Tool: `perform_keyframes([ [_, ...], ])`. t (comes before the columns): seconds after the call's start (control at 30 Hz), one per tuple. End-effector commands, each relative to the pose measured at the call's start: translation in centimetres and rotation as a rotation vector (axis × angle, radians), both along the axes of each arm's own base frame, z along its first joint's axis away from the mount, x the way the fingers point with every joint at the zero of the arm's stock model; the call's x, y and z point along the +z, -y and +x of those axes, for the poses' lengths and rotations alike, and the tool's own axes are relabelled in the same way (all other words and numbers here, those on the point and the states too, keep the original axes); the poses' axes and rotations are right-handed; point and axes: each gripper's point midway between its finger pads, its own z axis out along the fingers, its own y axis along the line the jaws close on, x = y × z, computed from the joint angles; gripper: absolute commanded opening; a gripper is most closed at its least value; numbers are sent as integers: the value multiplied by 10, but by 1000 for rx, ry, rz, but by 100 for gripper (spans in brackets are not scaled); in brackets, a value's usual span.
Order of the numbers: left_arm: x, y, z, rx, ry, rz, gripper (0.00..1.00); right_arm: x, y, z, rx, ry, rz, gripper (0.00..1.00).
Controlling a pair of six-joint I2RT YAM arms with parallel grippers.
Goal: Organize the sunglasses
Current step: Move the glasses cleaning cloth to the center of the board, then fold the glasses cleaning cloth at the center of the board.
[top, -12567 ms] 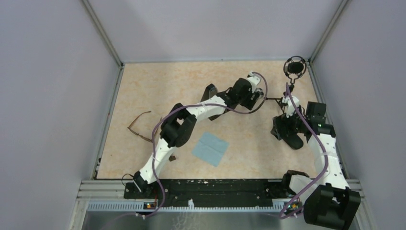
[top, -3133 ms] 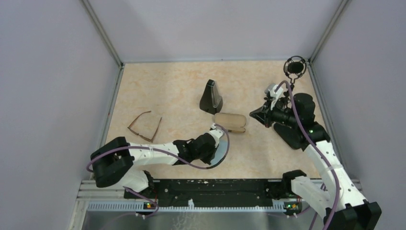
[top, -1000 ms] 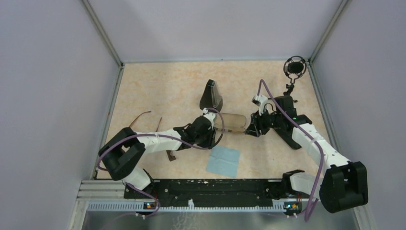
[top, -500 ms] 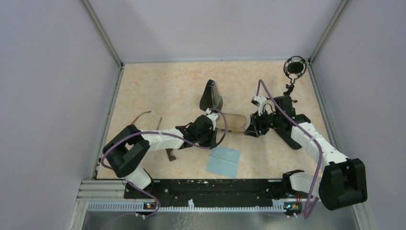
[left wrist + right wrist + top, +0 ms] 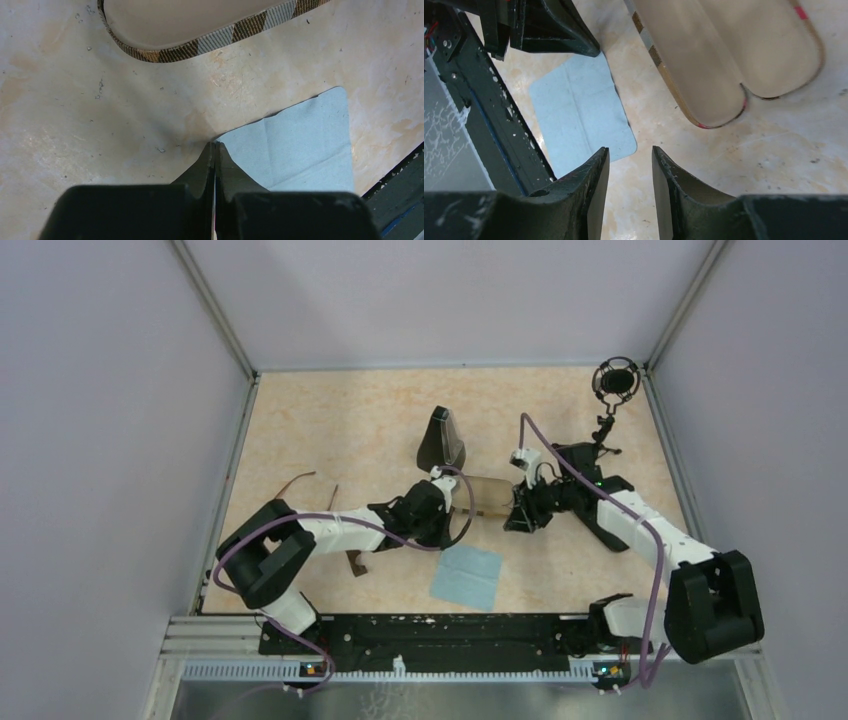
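while left fingers [image 5: 202, 165] sit pressed together at a corner of the blue cloth [image 5: 300, 145], right fingers [image 5: 594, 180] hang apart by the open plaid case [image 5: 724, 50].

1. table [image 5: 100, 125] was a smooth, mottled beige, stone-patterned surface, faintly glossy, with fine scratches and dark specks.
2. cloth [image 5: 300, 145] was pale blue, matt and soft-looking, with fold creases.
3. plaid case [image 5: 200, 45] had a woven-looking plaid rim; the lining was smooth, matt beige.
4. left gripper [image 5: 215, 147] and right gripper [image 5: 630, 155] looked like matt black plastic.
5. black triangular case [image 5: 440, 443] showed a slight sheen.
6. rail [image 5: 489, 130] was black, flecked white.
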Motion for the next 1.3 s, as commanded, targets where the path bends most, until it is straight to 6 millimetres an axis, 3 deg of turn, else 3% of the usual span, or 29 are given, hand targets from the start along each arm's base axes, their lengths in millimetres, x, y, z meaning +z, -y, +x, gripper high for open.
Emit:
perform_keyframes([
  [0.0, 1, -1, 3, 24, 19, -39, 0, -10, -19, -5, 104, -21, -25, 35],
  [0.17, 7, -6, 2, 57, 30, -72, 0, -34, -29, -11, 137, -80, -98, 29],
  [0.67, 8, -10, -3, 74, 26, -110, 0, -72, -31, -18, 170, -111, -268, 36],
  [1.27, 9, -13, -1, 81, 34, -115, 0, -76, -43, -36, 276, -135, -272, 25],
])
